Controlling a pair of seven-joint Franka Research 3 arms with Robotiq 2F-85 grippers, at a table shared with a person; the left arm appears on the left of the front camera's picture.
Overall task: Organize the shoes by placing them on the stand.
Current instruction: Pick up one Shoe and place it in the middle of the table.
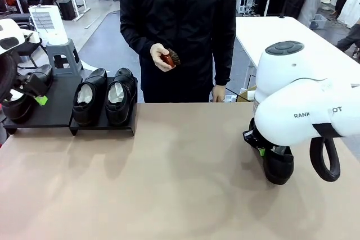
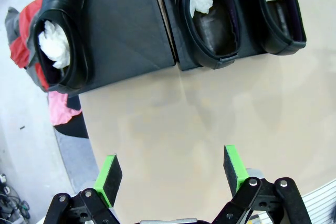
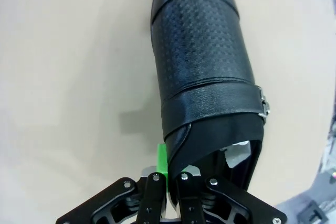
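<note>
At the near right of the tan desk (image 1: 180,178), my right gripper (image 3: 168,174) has its fingers pinched together on the side wall at the opening of the fourth shoe (image 3: 202,72), one green pad showing outside the leather. From the front camera, that gripper (image 1: 260,149) sits tucked under the white right arm (image 1: 304,105), with the black shoe (image 1: 278,166) resting on the desk beneath it, well apart from the others.

On my left, the wrist camera shows the left gripper (image 2: 173,174) with its fingers spread wide and holding nothing, hovering above bare desk just short of the stand (image 2: 131,30). In the front view, the left gripper (image 1: 34,91) hangs over the stand's left end.

Beyond it, the low black stand (image 1: 56,113) lies along the far left of the desk. Three shoes sit on it: one (image 1: 22,99) at the left end, partly hidden by my left arm, and a pair side by side at the right end, the middle shoe (image 1: 90,96) a narrow gap from the right-hand shoe (image 1: 121,96). White crumpled paper fills each opening. A bare stretch of stand lies between the left shoe and the pair.

At the far edge of the desk stands a person in a dark jacket (image 1: 180,26), one hand (image 1: 160,57) holding a small red-brown brush (image 1: 170,58).
</note>
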